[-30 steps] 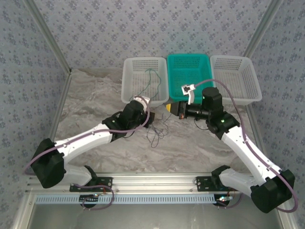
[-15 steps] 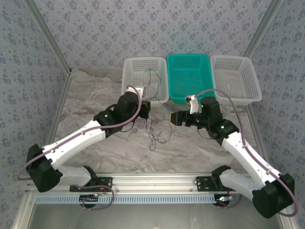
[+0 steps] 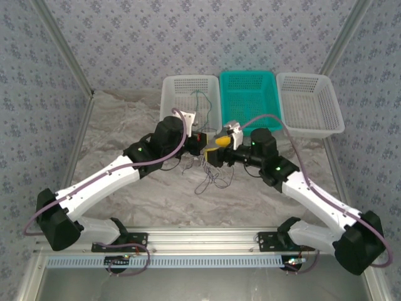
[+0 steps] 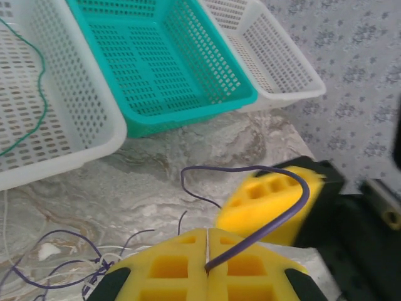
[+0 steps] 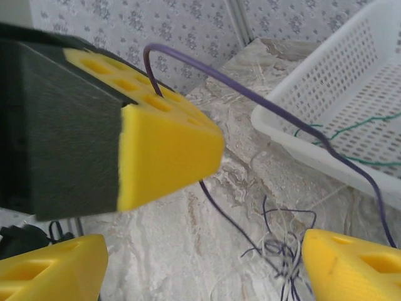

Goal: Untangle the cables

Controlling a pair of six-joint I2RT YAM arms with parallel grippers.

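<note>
Your right arm has swung in from the teal basket [image 3: 247,100] over the past second, so the right gripper [image 3: 214,150] now sits just beside the left gripper [image 3: 199,139]. Nearest you, the tangle [image 3: 212,180] of thin purple and whitish cables lies loose on the table [image 3: 119,125], below both grippers. Above it, the left gripper has its yellow pads pressed together on a purple cable [image 4: 294,210], which arcs over toward the right gripper. That one stands wide apart and holds nothing, with the cable passing near one finger. Watch two things. Closing now could catch the left pad instead of the wire. Pulling apart while the strand runs into the tangle may cinch the knot or slip the wire from the foam. Farther back, the left white basket [image 3: 178,100] holds a green cable [image 4: 42,88]. You'll find nothing I can make out in the teal basket or the right white basket [image 3: 310,103].
</note>
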